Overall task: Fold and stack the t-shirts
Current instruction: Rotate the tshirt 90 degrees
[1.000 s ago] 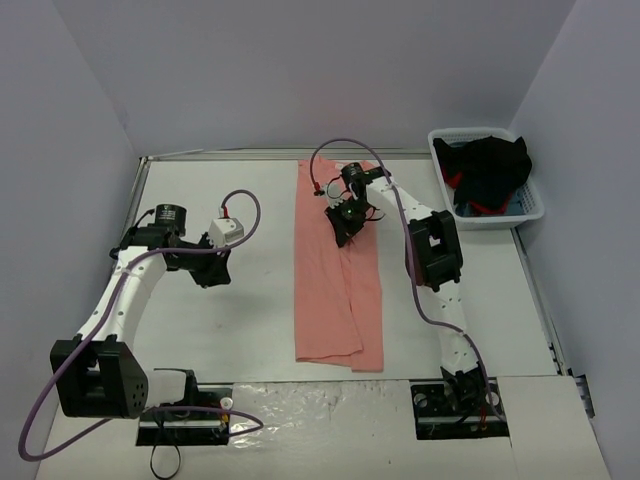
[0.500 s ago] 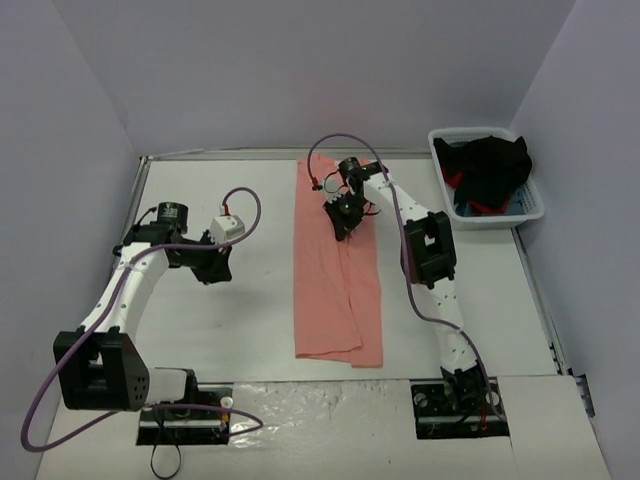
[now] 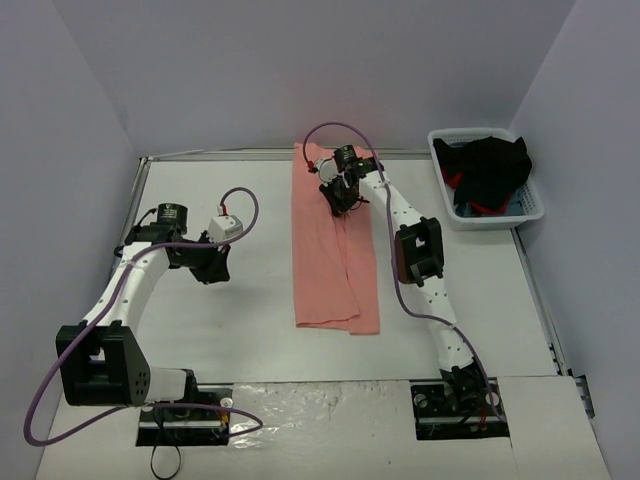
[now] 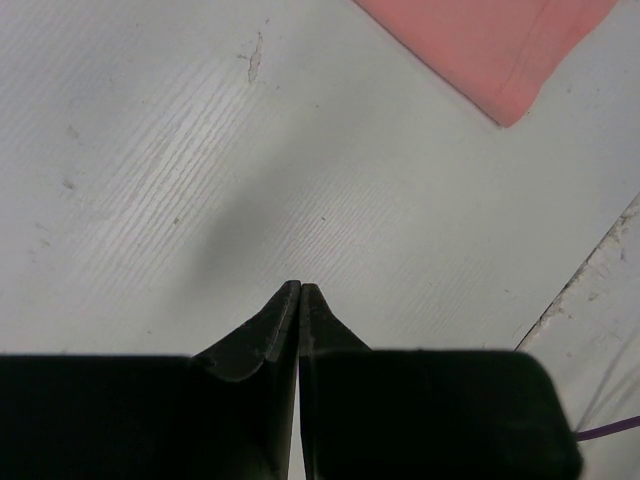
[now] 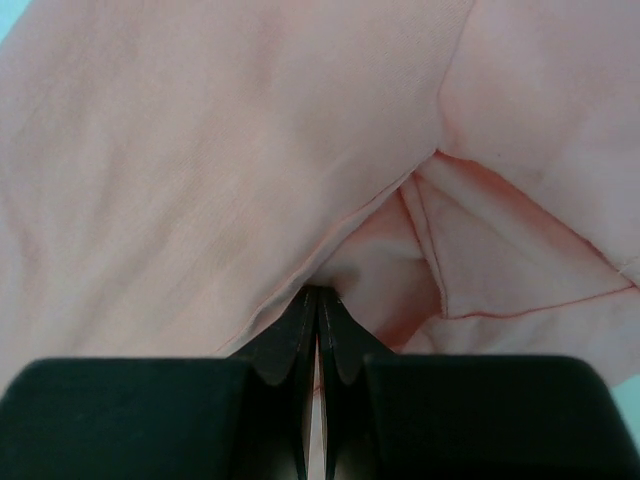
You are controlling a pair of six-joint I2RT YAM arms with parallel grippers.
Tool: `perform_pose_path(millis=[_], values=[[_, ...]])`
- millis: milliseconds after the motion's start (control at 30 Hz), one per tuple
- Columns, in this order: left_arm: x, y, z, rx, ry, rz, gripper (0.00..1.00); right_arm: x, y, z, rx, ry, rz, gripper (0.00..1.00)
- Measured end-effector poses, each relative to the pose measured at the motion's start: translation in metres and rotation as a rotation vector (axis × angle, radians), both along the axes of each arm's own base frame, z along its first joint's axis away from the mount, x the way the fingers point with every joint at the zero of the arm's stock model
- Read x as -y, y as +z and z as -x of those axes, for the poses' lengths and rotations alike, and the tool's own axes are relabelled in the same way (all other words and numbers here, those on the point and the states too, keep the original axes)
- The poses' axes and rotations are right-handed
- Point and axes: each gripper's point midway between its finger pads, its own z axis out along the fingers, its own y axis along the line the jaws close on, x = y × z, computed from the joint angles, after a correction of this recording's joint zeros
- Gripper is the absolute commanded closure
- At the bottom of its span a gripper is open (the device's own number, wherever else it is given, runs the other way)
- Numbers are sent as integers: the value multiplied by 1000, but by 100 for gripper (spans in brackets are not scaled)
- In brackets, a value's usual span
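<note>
one salmon-pink t-shirt [image 3: 325, 270] lies on the table [image 3: 250, 330] as a long narrow strip, running from the far edge toward the near side, roughly midway between the two arms. its far end is bunched up. the right gripper [image 3: 341, 203] sits on that far end, and in the right wrist view its two fingers are pressed together with a fold of the pink cloth pinched at their tips. the left gripper [image 3: 213, 268] hangs over bare table well to the left of the shirt, its two fingers together and holding nothing. one white basket [image 3: 440, 160] stands at the far right corner, filled with dark clothes [image 3: 490, 165]; their number cannot be told.
</note>
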Motion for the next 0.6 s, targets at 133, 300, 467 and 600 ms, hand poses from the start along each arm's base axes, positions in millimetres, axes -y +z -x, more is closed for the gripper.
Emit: perform_pose_path(millis=[133,300,467,600], values=[[-3,-2,0,-6,15,-7,97,1,2,-19,80,-17,13,100],[-5,-3,-3,0,29,-17,97,4,3,-33,140,-26,32,100],[-7,-3,-5,6,38,-26,89,5,4,-31,146,-19,31,100],[-8,-1,-5,13,42,-36,82,10,14,-19,131,-18,37,100]])
